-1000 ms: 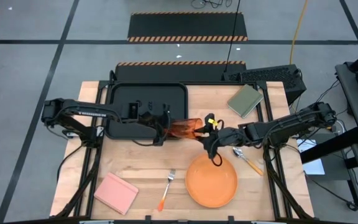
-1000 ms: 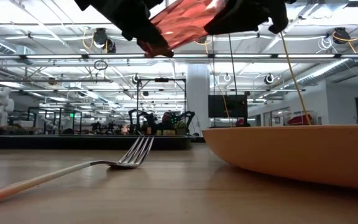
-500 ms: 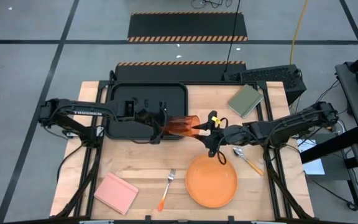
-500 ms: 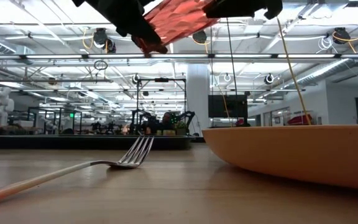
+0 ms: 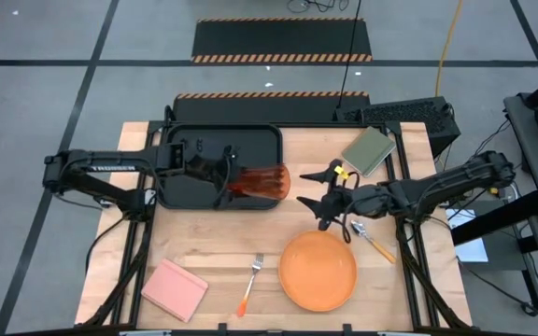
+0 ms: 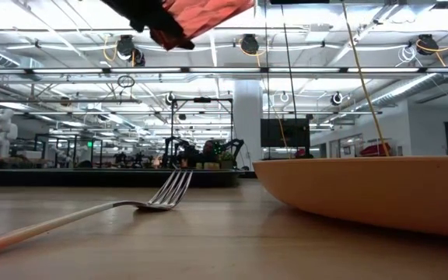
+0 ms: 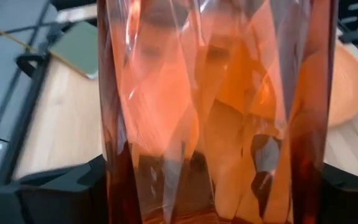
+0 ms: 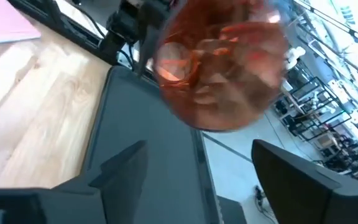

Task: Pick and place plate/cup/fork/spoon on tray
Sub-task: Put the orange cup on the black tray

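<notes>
The translucent orange cup [image 5: 261, 180] hangs on its side above the right part of the black tray [image 5: 190, 149], its mouth toward the table's right. My left gripper [image 5: 230, 177] is shut on it; the cup fills the left wrist view [image 7: 216, 106]. My right gripper [image 5: 328, 188] is open and empty, a little to the right of the cup's mouth, which shows in its wrist view [image 8: 222, 68]. The orange plate [image 5: 318, 271], the fork [image 5: 250, 285] and the spoon [image 5: 372, 238] lie on the table. My left gripper pinches the cup's closed bottom end [image 5: 239, 180] between its two fingers, one on each side wall [image 7: 114, 180]. The fingers come slanting down from the table's left and lie along the cup. The cup is lifted clear, on its side, over the tray.
A pink pad [image 5: 174, 289] lies at the near left and an olive-green pad [image 5: 369, 149] at the far right. In the low view the fork [image 6: 131, 206] and the plate's rim [image 6: 372, 194] stand close in front. Bare wood lies between tray and plate.
My left gripper has carried the cup toward the table's left and far edge, over the tray, and a little up. My right gripper has let go of the cup's mouth end and drawn back toward the right edge.
</notes>
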You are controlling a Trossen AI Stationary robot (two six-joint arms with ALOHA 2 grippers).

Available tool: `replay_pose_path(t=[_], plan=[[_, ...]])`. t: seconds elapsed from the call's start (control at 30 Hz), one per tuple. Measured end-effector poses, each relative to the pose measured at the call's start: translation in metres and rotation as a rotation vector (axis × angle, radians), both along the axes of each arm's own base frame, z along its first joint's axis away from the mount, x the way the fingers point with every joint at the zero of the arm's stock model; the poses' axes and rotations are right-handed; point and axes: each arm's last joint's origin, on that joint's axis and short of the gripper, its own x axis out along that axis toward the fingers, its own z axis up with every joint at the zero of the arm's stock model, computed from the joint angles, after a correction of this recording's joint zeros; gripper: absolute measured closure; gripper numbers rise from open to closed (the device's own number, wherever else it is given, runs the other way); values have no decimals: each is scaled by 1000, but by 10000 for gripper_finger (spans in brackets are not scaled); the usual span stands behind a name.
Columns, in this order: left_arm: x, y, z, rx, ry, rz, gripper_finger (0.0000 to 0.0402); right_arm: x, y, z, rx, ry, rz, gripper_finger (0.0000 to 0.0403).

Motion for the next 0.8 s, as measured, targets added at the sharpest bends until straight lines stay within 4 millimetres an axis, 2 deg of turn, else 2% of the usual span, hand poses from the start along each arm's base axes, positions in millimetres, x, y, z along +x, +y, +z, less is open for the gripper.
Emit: replay_pose_path(t=[0.2,0.33,0.47,0.57,0.7,0.8], plan=[[-11,2,-35,-54,-132,48,98,-5,-1,3,52,-18,-9,111],[-13,0,-50,-67,-385,49,98,-2,-3,6,136,-93,-36,116],[-17,2,-69,-22,-579,121,98,6,-7,13,254,-245,-91,116],[-20,5,-80,15,-692,169,98,11,-5,19,244,-325,-76,117],[-17,11,-94,8,-756,252,98,23,-5,41,179,-272,-81,117],[-11,14,-102,-9,-790,264,98,42,-7,57,165,-180,-63,117]])
